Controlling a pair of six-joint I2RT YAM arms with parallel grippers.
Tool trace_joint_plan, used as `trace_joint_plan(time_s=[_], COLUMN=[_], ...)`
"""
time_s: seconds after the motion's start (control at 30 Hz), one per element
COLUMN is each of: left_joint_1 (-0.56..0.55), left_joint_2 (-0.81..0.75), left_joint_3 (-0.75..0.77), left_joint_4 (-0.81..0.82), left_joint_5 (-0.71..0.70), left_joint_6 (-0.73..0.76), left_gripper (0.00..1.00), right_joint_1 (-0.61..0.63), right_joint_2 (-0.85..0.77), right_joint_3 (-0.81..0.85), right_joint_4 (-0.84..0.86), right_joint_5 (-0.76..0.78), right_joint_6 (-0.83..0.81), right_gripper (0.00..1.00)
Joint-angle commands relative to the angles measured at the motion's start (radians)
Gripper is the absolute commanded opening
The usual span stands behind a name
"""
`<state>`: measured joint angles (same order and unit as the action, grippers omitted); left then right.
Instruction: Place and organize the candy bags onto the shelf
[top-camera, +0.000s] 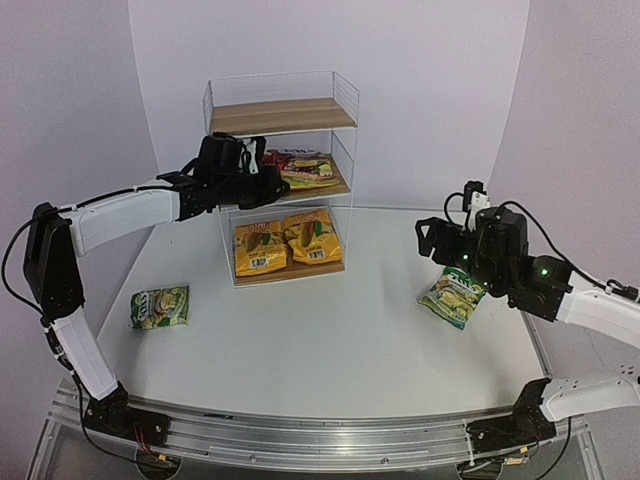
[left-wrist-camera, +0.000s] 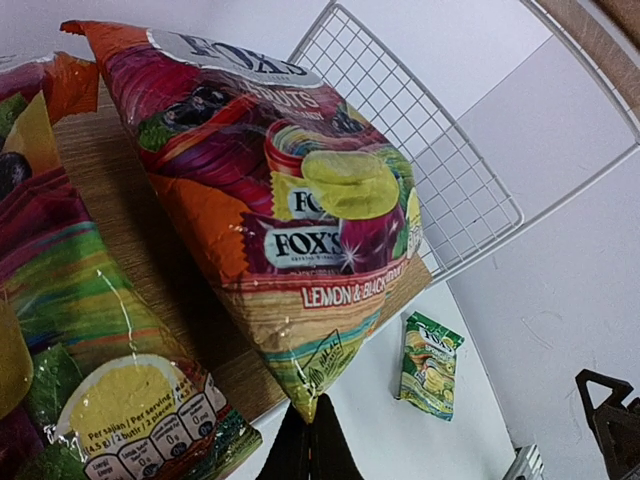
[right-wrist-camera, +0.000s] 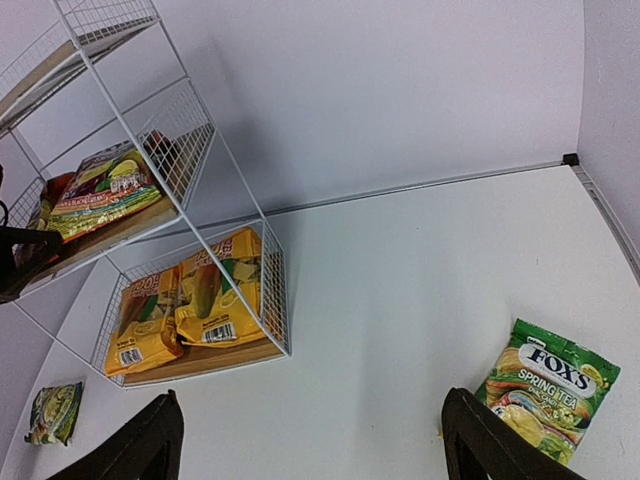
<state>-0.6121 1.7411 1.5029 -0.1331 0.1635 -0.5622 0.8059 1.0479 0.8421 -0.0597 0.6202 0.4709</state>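
Left hand (left-wrist-camera: 310, 445), clenched, rests at the lower corner of a red-magenta bag (left-wrist-camera: 290, 210) on the middle board of the shelf (top-camera: 280, 117); whether it pinches the bag cannot be told. Right hand (right-wrist-camera: 315, 450), released, hangs above the table (top-camera: 330, 340) beside a green bag (right-wrist-camera: 545, 385). Two yellow-orange bags (top-camera: 287, 245) occupy the bottom board; a second green bag (top-camera: 159, 307) lies on the table at left.

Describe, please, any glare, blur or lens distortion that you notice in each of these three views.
Top external view: soft, even light, faint shadows, the shelf slightly bowed. Left wrist view: the red bag looms close, small glare glints on its film, wire lines curved. Right wrist view: strong wide-angle lean of the shelf; the green bag sharp, lettering legible.
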Motion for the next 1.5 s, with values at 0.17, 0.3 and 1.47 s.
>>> trace_joint_plan(time_s=[0.17, 0.3, 1.47], left_joint_1=[0.006, 0.008, -0.098], left_joint_2=[0.064, 0.072, -0.433], left_joint_3=[0.123, 0.132, -0.303], left_joint_4=[-0.041, -0.048, -0.050], left_joint_5=[0.049, 0.038, 0.153], left_joint_6=[0.042, 0.041, -0.045], left_gripper=[0.00, 0.00, 1.00], right_joint_1=[0.004, 0.003, 0.001], right_joint_2=[0.013, 0.011, 0.045], right_joint_3=[0.040, 0.035, 0.076], right_joint_4=[0.049, 0.050, -0.021], right_joint_5=[-0.010, -0.012, 0.007], right_joint_6=[-0.003, 0.007, -0.027], right_gripper=[0.86, 0.86, 0.98])
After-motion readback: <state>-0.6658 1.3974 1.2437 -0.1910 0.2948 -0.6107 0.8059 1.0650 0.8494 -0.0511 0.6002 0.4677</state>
